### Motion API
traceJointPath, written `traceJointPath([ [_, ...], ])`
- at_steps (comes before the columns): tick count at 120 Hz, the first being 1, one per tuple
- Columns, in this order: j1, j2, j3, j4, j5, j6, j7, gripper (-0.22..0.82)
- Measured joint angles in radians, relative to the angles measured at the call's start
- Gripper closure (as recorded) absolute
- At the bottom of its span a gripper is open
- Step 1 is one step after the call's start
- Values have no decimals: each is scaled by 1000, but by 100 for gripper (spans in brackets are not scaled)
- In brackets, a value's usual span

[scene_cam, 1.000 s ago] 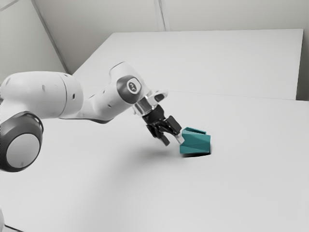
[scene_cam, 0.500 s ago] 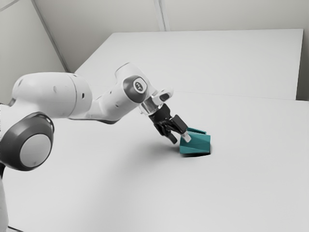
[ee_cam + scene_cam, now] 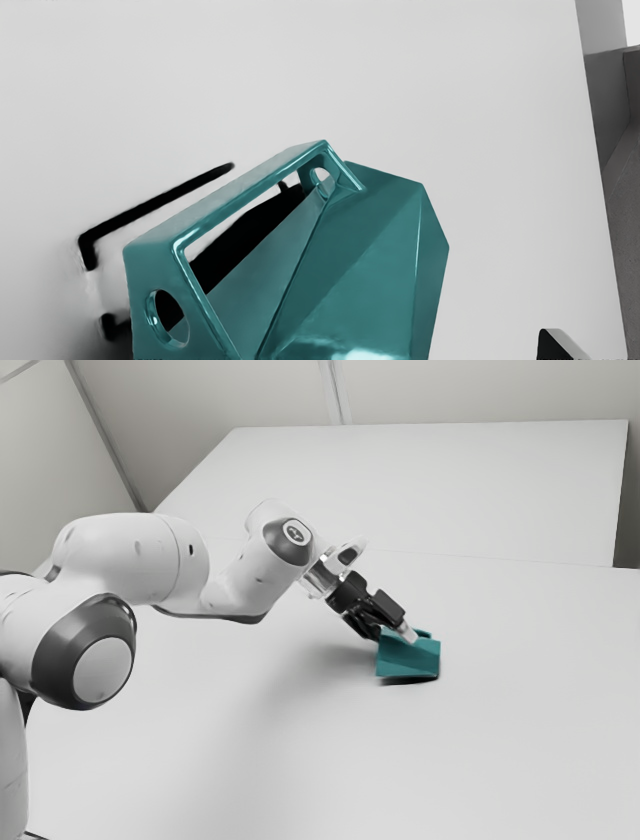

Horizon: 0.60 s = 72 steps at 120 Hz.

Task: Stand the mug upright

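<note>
The teal faceted mug (image 3: 408,657) lies on its side on the white table, its angular handle raised along the far side in the exterior view. My gripper (image 3: 391,632) is open at the mug's upper left there, one pale fingertip overlapping its top edge and the other finger partly hidden. In the wrist view the mug (image 3: 350,260) shows its faceted body and a handle frame with round holes. The gripper (image 3: 332,350) has one fingertip (image 3: 554,346) beside the mug, separated from it by bare table. Contact cannot be told.
The white table (image 3: 250,760) carries the mug's dark shadow. Behind it, in the exterior view, stands another large white surface (image 3: 430,480). Past the table's edge, the wrist view has a grey wall and floor (image 3: 622,200).
My hand has advanced toward the exterior view's right, from beside the mug to over its upper edge. The mug has shifted slightly the same way since half a second ago.
</note>
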Motion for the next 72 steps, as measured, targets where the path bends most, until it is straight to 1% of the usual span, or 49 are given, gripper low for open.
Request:
traceJointPath([
  [16,-4,-3,0,0,-17,-6,30,43],
  [26,-5,-4,0,1,-24,-8,45,56],
  [47,-7,-8,0,3,-39,-9,70,69],
  [72,-9,-21,-1,9,-44,-11,94,76],
])
